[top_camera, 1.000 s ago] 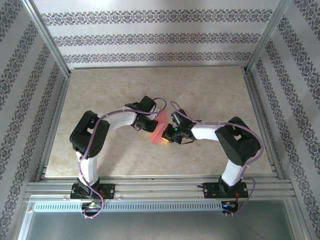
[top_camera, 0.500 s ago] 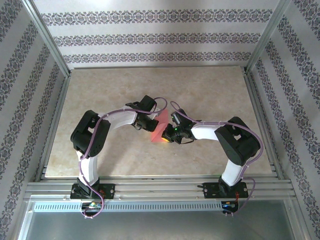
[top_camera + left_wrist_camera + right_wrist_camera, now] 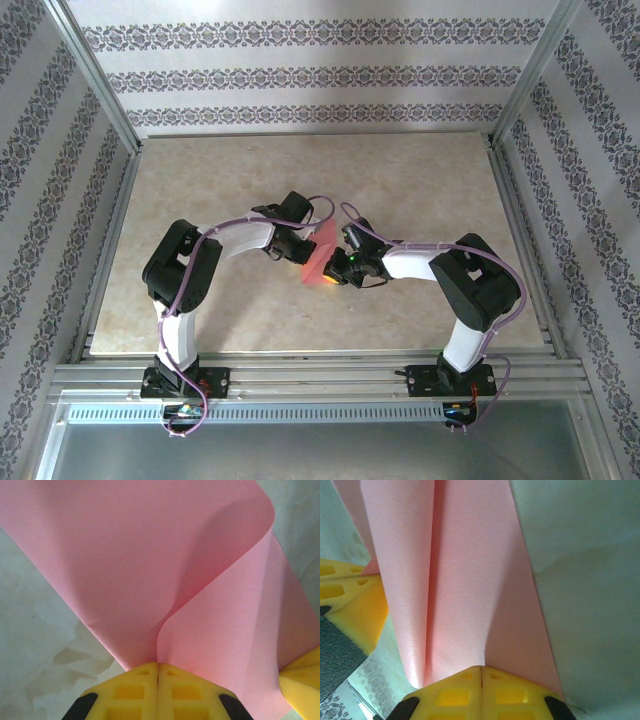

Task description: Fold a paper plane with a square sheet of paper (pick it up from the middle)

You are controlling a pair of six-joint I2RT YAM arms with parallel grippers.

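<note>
Top external: left claw (image 3: 302, 252) and right claw (image 3: 332, 277) pinch the square sheet (image 3: 320, 250).

One thin pink-red sheet of paper (image 3: 318, 254) is counted. Two white-and-black robot arms are counted: a left arm (image 3: 238, 238) and a right arm (image 3: 425, 266). Two yellow-padded pincers are counted, the left pincer (image 3: 158, 669) and the right pincer (image 3: 481, 671), each made up of two fingers. One beige marbled counter (image 3: 430, 190) is counted.
</note>
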